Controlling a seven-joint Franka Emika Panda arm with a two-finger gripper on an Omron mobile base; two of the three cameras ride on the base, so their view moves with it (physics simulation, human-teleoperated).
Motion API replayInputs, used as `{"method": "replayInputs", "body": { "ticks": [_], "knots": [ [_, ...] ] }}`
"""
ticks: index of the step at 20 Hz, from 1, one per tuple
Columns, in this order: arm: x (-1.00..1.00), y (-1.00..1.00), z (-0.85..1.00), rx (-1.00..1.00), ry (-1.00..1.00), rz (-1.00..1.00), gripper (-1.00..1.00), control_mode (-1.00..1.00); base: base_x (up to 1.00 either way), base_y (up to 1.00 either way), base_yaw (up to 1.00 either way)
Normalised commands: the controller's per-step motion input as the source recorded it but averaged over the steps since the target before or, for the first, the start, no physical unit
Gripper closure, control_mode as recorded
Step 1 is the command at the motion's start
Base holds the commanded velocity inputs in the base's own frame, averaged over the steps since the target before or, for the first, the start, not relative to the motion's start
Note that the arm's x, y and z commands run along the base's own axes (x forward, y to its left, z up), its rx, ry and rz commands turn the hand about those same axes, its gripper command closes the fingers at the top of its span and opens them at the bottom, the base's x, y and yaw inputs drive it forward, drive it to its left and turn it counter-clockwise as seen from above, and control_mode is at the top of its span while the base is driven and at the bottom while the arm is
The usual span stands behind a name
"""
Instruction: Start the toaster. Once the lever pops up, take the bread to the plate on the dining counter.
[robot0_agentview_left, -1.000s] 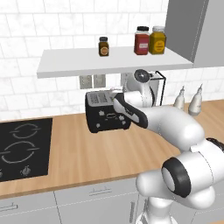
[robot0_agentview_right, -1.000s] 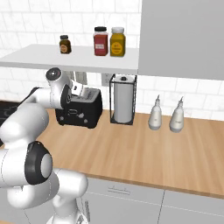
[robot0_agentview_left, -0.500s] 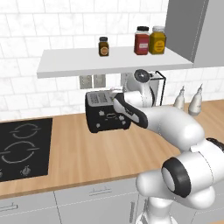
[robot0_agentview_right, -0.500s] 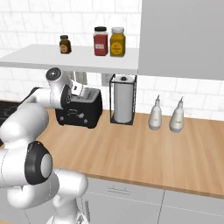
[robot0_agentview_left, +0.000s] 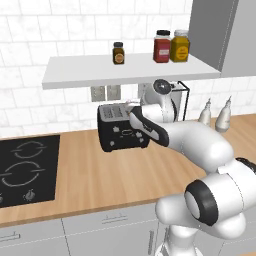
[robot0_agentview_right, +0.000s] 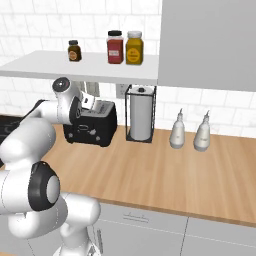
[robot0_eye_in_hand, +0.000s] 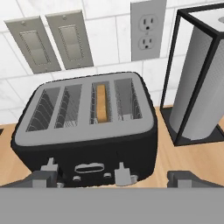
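Hand view: I looked down on the toaster (robot0_eye_in_hand: 87, 127), black with a grey top and four slots; the bread (robot0_eye_in_hand: 102, 103) sat on edge in the third slot from the left, its tan top below the rim.
Toaster front: two pale levers (robot0_eye_in_hand: 123, 174) stood out from the front face low in my frame, with small white marks between them.
Gripper (robot0_eye_in_hand: 118, 179): I saw its two dark finger tips (robot0_eye_in_hand: 41, 178) well apart at the bottom of the frame, either side of the toaster front, jaws spread wide with nothing between them.
Behind the toaster: two rocker switches and a power outlet (robot0_eye_in_hand: 147, 29) on the white tile.
Right of the toaster: a paper towel roll (robot0_eye_in_hand: 197, 83) in a black wire holder, just beside it on the wood worktop (robot0_eye_in_hand: 188, 159).
Left base view: my arm reached across to the toaster (robot0_agentview_left: 121, 128); the hand seemed to sit at its right end, though the wrist hid the fingers from me.
Right base view: two white bottles (robot0_agentview_right: 190, 131) stood on the worktop (robot0_agentview_right: 165, 175) past the towel holder, and three jars (robot0_agentview_right: 114, 47) on the shelf above.
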Motion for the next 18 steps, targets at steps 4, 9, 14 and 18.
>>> {"method": "replayInputs", "body": {
  "ticks": [4, 9, 14, 18],
  "knots": [
    [0.0, 0.0, 0.0, 0.0, 0.0, 0.0, -1.0, -1.0, 0.0, 0.0, 0.0],
    [0.0, 0.0, 0.0, 0.0, 0.0, 0.0, -1.0, -1.0, 0.0, 0.0, 0.0],
    [0.0, 0.0, 0.0, 0.0, 0.0, 0.0, -1.0, -1.0, 0.0, 0.0, 0.0],
    [0.0, 0.0, 0.0, 0.0, 0.0, 0.0, -1.0, -1.0, 0.0, 0.0, 0.0]
  ]
}}
